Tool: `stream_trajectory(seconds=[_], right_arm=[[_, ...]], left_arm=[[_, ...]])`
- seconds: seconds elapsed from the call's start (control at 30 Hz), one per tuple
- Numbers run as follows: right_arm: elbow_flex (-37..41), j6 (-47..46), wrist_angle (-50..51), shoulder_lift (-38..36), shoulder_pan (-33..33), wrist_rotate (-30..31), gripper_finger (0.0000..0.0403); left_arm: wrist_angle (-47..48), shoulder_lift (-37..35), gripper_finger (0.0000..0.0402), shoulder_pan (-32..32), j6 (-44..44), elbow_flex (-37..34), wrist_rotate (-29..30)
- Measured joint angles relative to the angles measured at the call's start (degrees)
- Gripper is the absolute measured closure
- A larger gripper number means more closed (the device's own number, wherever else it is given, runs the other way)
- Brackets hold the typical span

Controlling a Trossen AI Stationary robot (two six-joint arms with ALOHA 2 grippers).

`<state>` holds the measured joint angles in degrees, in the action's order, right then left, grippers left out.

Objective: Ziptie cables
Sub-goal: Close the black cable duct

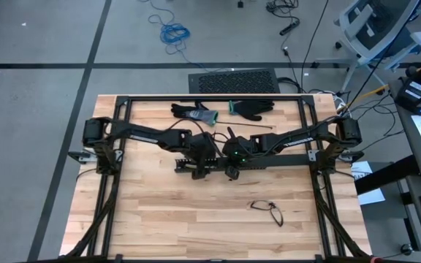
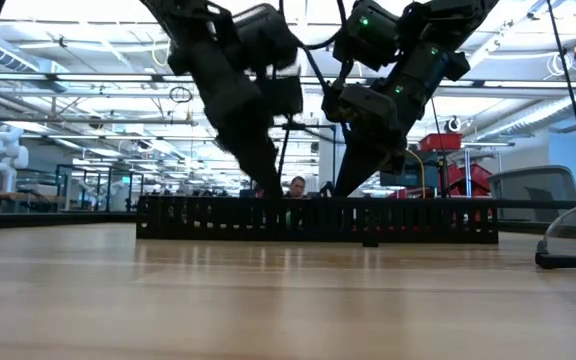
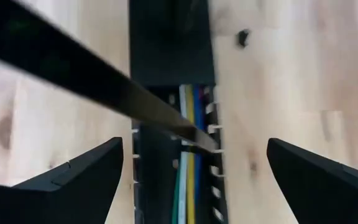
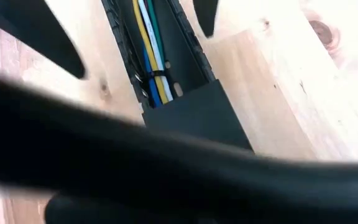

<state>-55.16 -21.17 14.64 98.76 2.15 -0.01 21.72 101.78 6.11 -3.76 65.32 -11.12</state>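
Nearest the front edge of the table [image 1: 159, 226] a small dark loop of wire [image 1: 268, 210] lies by itself on the bare wood. Farther in, at mid-table, a long black slotted duct [image 2: 318, 218] runs crosswise, and both arms reach down to it from either side. Inside the duct lie the cables [image 3: 188, 155], green, white, yellow and blue, side by side along its channel; a thin black tie [image 4: 158, 74] rings them near where a lid covers the duct. Left gripper [image 3: 194, 171] hangs right over the duct, fingers [image 3: 73, 183] spread wide to either side and touching nothing, with a dark strip slanting across above the cables. Right gripper [image 1: 234, 172] is down at the duct just beside it, its claw closed together; what it touches I can't make out. Beyond, by the far edge, two black gloves [image 1: 225, 109] lie near each other.
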Motion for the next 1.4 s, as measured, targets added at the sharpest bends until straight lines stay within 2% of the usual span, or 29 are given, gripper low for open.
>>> stream_trajectory(seconds=[0.13, 0.37, 1.4], right_arm=[[0.0, -0.04, 0.02, 0.0, 0.0, -0.09, 0.0403], [0.0, 0.02, 0.02, 0.0, 0.0, 0.17, 0.0403], [0.04, 0.85, -0.07, 0.0, 0.17, 0.39, 0.0403]], left_arm=[[-1.31, -2.26, 0.0017, 0.04, -1.52, -1.58, -0.19], [-1.11, -2.36, 0.0017, -0.22, 1.89, -7.61, 0.43], [-5.89, 1.75, 0.0023, -0.37, 6.31, -7.67, 8.31]])
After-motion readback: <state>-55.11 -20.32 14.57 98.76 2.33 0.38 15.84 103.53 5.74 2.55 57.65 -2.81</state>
